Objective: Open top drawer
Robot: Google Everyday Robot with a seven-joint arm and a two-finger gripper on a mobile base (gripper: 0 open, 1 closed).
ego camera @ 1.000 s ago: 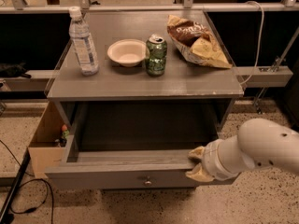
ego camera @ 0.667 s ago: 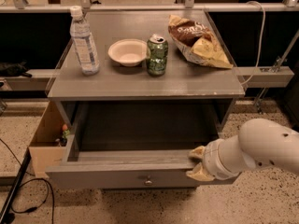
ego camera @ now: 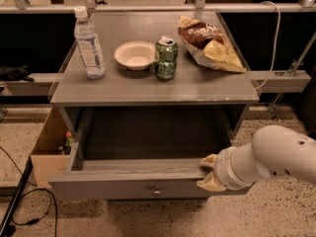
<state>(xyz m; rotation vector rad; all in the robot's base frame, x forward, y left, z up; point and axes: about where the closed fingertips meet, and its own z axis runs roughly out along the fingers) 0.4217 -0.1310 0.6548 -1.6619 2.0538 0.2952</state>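
One wide grey wooden top drawer (ego camera: 113, 187) sits pulled out, long axis running left-right across the lower frame. Two-finger gripper (ego camera: 206, 173), lower right, is opening at the drawer front's right end. The small round metal knob (ego camera: 156, 191) lies to its left.

The counter (ego camera: 148, 89) is lit evenly from above, with faint highlights seen on the can (ego camera: 166, 58) and the bottle (ego camera: 89, 44). The recess above the top drawer (ego camera: 108, 187) is left in shadow, while the end effector (ego camera: 210, 172), at the drawer's right front corner, is well lit.
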